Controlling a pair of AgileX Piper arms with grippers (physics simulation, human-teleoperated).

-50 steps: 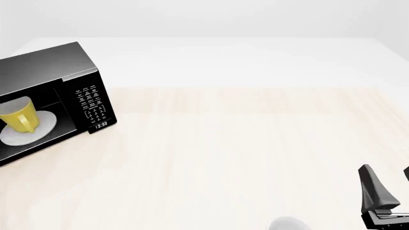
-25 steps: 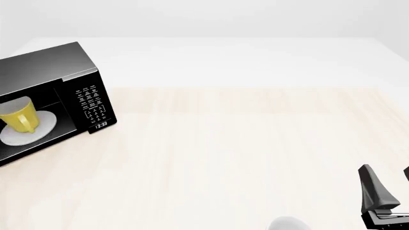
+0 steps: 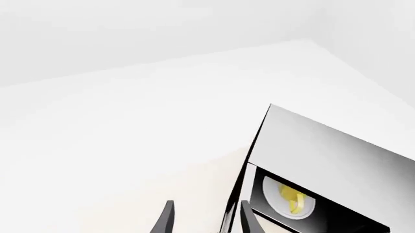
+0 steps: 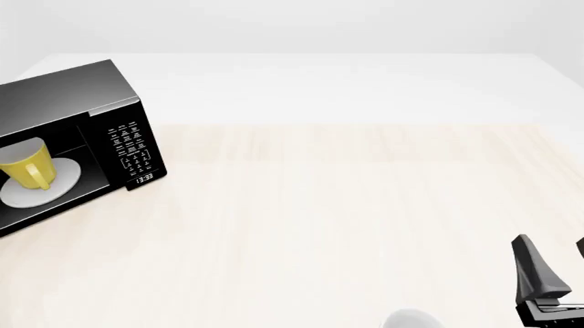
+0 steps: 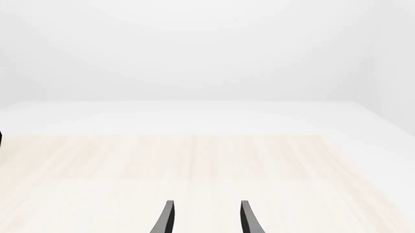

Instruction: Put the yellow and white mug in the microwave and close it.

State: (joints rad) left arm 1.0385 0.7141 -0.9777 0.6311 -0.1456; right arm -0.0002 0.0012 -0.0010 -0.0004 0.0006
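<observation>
Pale wood worktop under white walls: yellow and white mug (image 4: 26, 167) on turntable inside microwave (image 4: 64, 102) at far-left edge, cavity open; left gripper (image 3: 203, 217) nearest, empty, fingers parted; right gripper (image 5: 204, 217) parted, near-right corner.

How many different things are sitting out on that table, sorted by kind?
Microwave: 1
Yellow and white mug, on the round white plate inside the microwave: 1
White rounded object at the near edge, only partly in view: 1
Total: 3
</observation>
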